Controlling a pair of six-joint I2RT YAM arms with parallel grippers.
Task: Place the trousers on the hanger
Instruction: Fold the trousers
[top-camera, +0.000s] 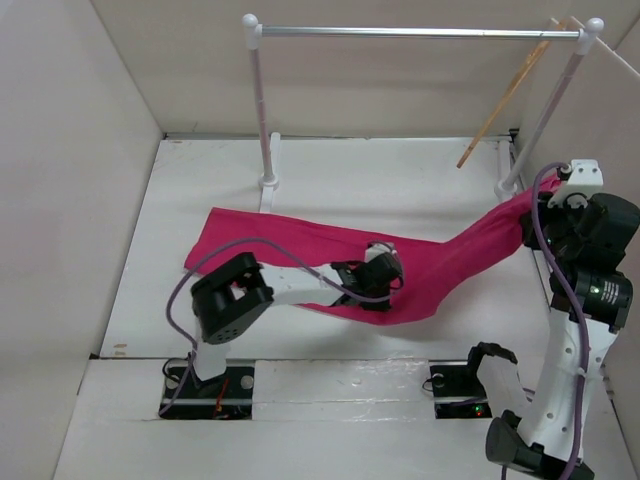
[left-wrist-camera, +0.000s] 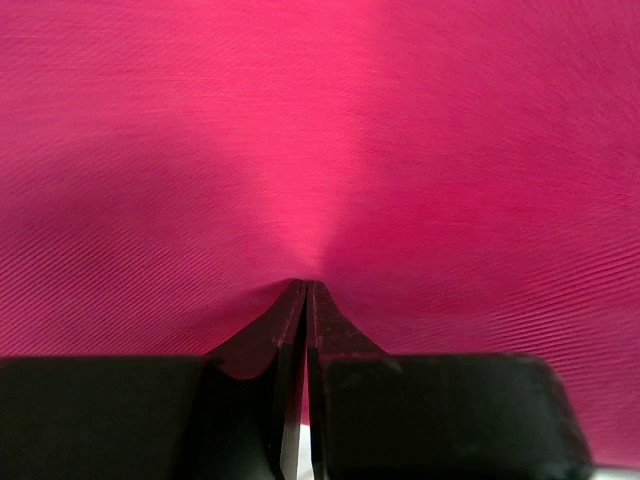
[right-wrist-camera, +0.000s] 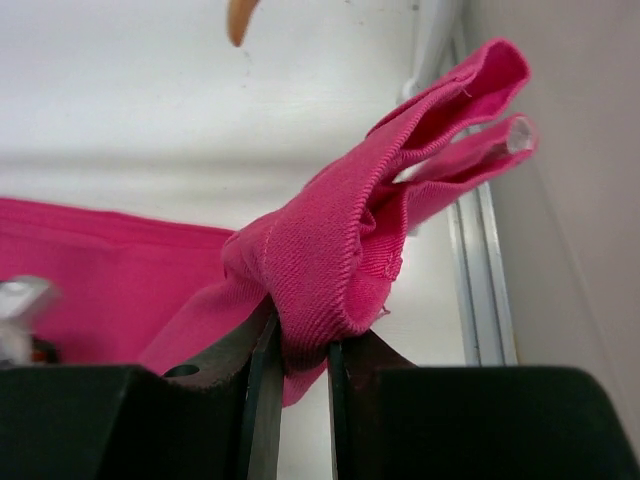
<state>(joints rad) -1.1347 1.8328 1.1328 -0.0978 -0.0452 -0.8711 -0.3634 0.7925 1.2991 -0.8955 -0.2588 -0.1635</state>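
Observation:
The magenta trousers lie stretched across the white table from the left to the far right, where one end rises off the table. My left gripper is shut, pinching the fabric near the middle; in the left wrist view the cloth puckers toward the closed gripper. My right gripper is shut on the raised, bunched end, with the gripper clamped around the fold. The tan wooden hanger hangs tilted from the rail at the back right. Its tip also shows in the right wrist view.
A silver rail on white posts spans the back of the table. White walls close in on the left, back and right. The right post's base stands just behind my right gripper.

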